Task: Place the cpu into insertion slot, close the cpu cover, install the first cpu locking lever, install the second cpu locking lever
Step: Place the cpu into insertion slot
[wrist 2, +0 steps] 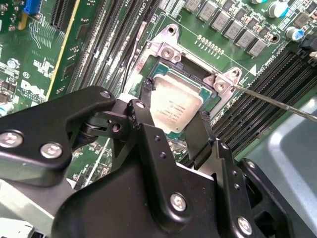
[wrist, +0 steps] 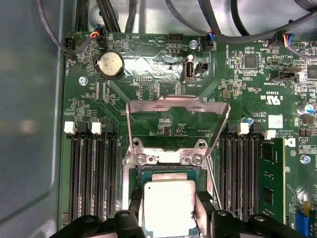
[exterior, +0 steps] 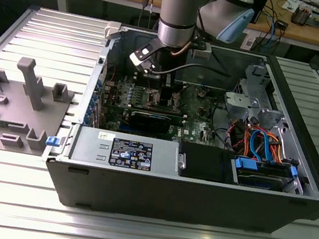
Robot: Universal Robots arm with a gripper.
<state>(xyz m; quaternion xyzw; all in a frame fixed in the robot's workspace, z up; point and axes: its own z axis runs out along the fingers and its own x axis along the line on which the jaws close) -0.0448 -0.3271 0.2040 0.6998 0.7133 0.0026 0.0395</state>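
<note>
The cpu (wrist: pixel 168 201), a silver-grey square chip, sits between my gripper's (wrist: pixel 169 210) two black fingers (wrist: pixel 134 208), which press its opposite edges. It is level with the insertion slot (wrist: pixel 168 158), inside the slot's silvery rim; I cannot tell whether it is fully seated. In the second wrist view the cpu (wrist 2: pixel 176 104) shows inside the insertion slot (wrist 2: pixel 167 52) with the gripper (wrist 2: pixel 174 106) straddling it. The cpu cover (wrist: pixel 178 103) stands raised and open behind the slot. A thin wire locking lever (wrist 2: pixel 277 101) sticks out beside the slot.
The arm (exterior: pixel 176 24) reaches down into an open computer case (exterior: pixel 184 191) on a slatted metal table. Long black memory slots (wrist: pixel 91 173) flank the socket on both sides. A power supply (exterior: pixel 123 150), cables (exterior: pixel 260 142) and a drive bay fill the case's near side. A grey fixture (exterior: pixel 21 102) stands at the exterior view's left.
</note>
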